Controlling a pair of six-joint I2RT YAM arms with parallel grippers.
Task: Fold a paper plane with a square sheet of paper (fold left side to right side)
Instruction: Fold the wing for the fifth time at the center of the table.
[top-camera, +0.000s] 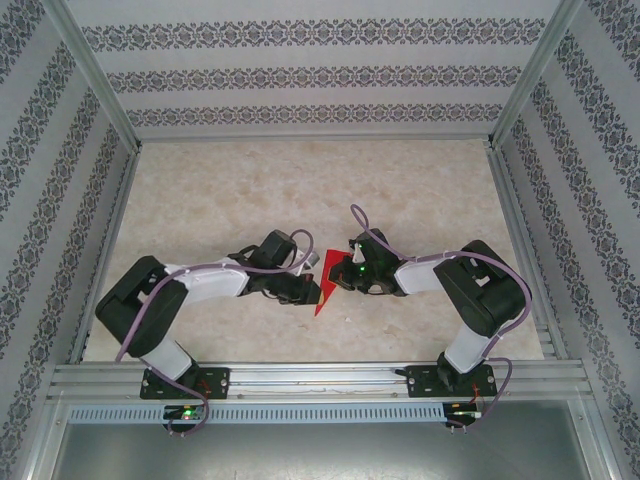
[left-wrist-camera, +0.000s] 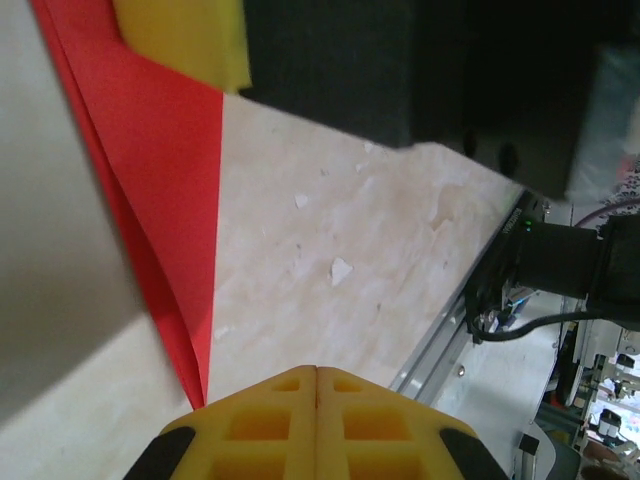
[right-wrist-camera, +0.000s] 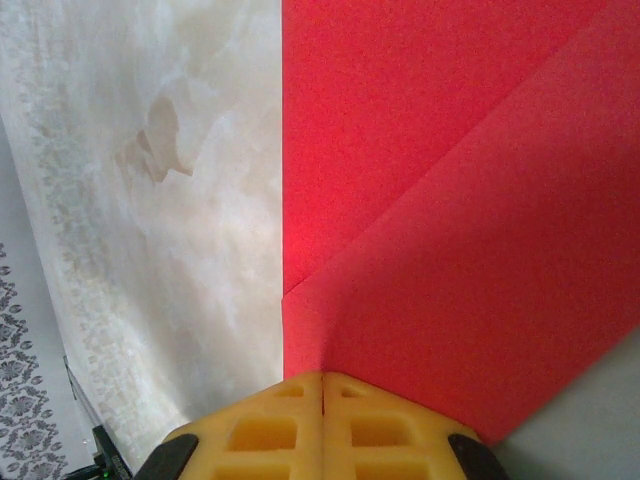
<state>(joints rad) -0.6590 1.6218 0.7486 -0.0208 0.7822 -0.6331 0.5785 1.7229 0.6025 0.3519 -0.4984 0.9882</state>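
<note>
Left claw (top-camera: 300, 290): both yellow fingers pressed together with no gap between them, seen from its wrist camera (left-wrist-camera: 316, 372), nothing clamped. It sits low over the tabletop (top-camera: 250, 190) just left of the red paper sheet (top-camera: 326, 293); the sheet's narrow pointed end (left-wrist-camera: 165, 180) runs down to the left side of the fingertips. Right claw (top-camera: 345, 275): fingers likewise shut flush together (right-wrist-camera: 323, 378), tips at the right edge of the sheet (right-wrist-camera: 450, 200), over a folded corner; contact with the paper cannot be told. Red paper sheet: lying flat on the tabletop between the two claws, near the middle of the near half, folded into a narrow pointed shape with the tip toward the arm bases. One diagonal flap overlaps the layer beneath. A yellow pad (left-wrist-camera: 185, 35) with a black body behind it overlaps the sheet's wider end in the left wrist view. Tabletop: beige, marbled, with small pale marks. Surround: patterned striped walls (top-camera: 300, 75) on three sides, and a metal rail (top-camera: 320, 378) along the near edge carrying both arm bases.
</note>
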